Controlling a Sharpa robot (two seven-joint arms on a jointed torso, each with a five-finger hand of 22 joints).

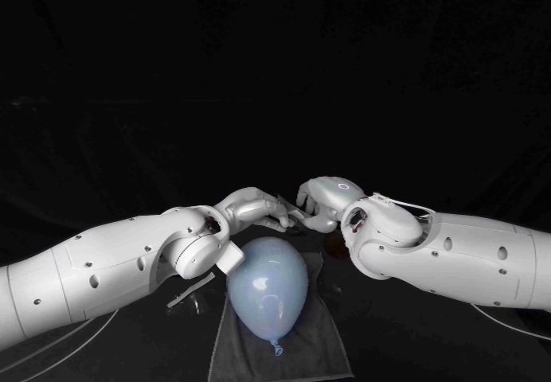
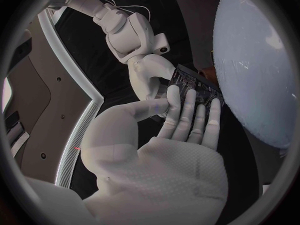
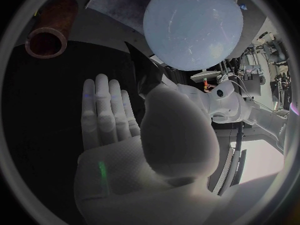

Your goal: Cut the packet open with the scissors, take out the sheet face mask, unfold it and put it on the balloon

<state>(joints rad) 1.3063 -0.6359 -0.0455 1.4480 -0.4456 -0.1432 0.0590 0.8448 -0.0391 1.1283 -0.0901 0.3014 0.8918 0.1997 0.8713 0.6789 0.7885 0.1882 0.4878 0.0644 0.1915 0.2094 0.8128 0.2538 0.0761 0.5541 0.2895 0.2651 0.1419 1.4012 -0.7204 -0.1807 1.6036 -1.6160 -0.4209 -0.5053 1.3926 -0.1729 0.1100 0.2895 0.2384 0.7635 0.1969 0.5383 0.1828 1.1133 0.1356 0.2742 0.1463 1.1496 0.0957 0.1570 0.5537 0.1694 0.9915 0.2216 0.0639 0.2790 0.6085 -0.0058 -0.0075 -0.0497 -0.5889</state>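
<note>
Beside the right hand, the left hand (image 1: 255, 208) pinches the dark packet (image 2: 197, 85) just beyond the balloon (image 1: 267, 286).

The balloon (image 1: 267, 282) lies on a cloth (image 1: 310, 350) (packet (image 2: 194, 85) just behind it).

white left arm (image 1: 103, 267) and white right arm (image 1: 470, 255) reach in from opposite sides, forearms angled inward. silver left hand (image 1: 255, 208) and silver right hand (image 1: 325, 197) meet at the centre (just beside each other). the left hand pinches the dark flat packet (image 2: 190, 80) with its thumb. the left hand's fingers (image 2: 187, 120) lie straight and close-set along the packet's face. the right hand's fingers (image 3: 106, 110) are likewise extended.
</note>
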